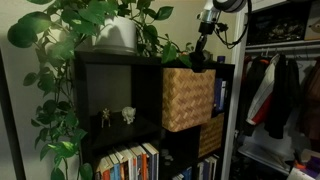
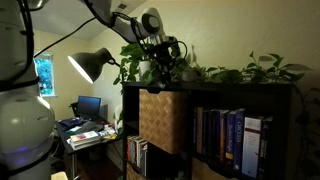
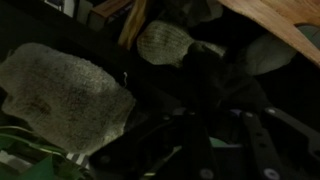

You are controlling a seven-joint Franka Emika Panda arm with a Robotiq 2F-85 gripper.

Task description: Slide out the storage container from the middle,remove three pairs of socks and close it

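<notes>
The storage container, a light tan woven wicker cube [image 1: 187, 98], sticks out of its upper cubby in the black shelf unit; it also shows in an exterior view [image 2: 160, 120]. My gripper [image 1: 201, 55] hangs just above the container's top, at shelf-top height among the plant leaves [image 2: 164, 62]. In the wrist view the dark fingers [image 3: 225, 140] are visible. There are two grey knit pieces that look like socks, one large and one smaller; the large one lies below. I cannot tell whether the jaws hold anything.
Leafy plants [image 1: 100, 20] and a white pot [image 1: 115, 35] stand on the shelf top. A smaller, darker woven basket [image 1: 210, 135] sits a row lower. Books [image 2: 225, 135] fill the neighbouring cubbies. Small figurines [image 1: 117, 116] stand in one cubby. A desk lamp [image 2: 90, 65] and hanging clothes [image 1: 275, 90] are alongside.
</notes>
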